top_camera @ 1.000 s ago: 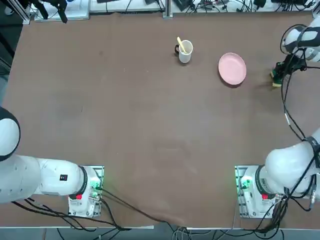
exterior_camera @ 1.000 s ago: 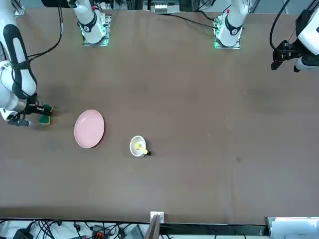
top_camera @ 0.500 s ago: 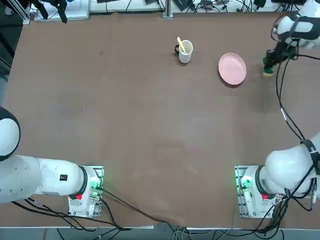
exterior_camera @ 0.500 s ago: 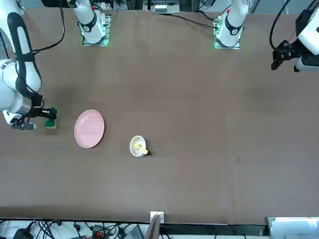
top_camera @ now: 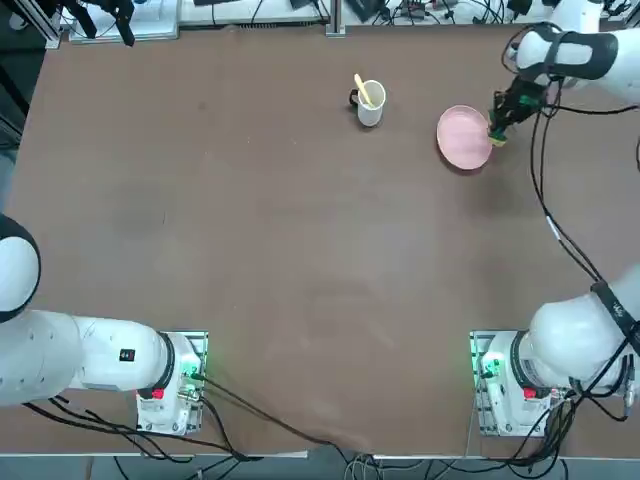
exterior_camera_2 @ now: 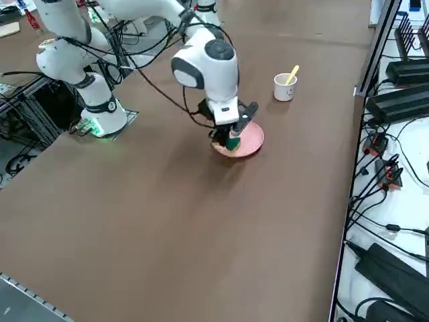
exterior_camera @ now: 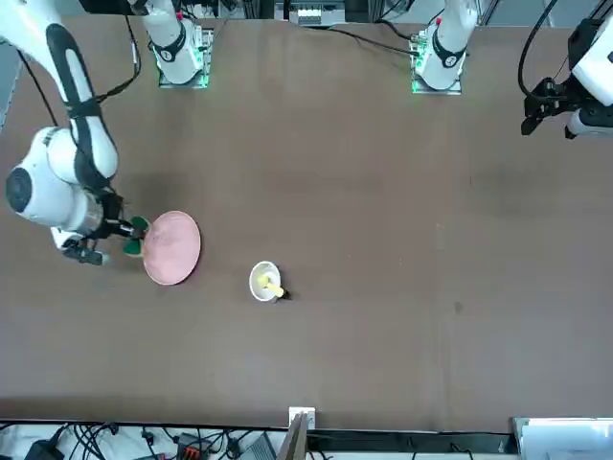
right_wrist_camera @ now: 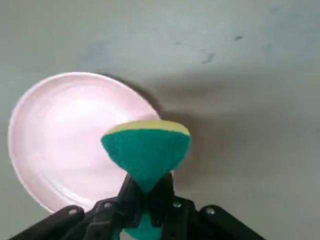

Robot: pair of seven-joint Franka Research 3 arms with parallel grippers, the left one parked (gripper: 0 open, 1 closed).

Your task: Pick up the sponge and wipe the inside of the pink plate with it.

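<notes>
Black right gripper (right_wrist_camera: 146,192) angled down beside pink plate (right_wrist_camera: 75,140).

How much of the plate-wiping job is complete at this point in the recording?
The pick-up looks done: the right hand is shut on the green-and-yellow sponge, pinching its middle. In hand is the approach, with the sponge at the edge of the pink plate; whether it touches is unclear. The wipe across the plate's inside appears to be left, as the sponge is not yet over its middle.
</notes>
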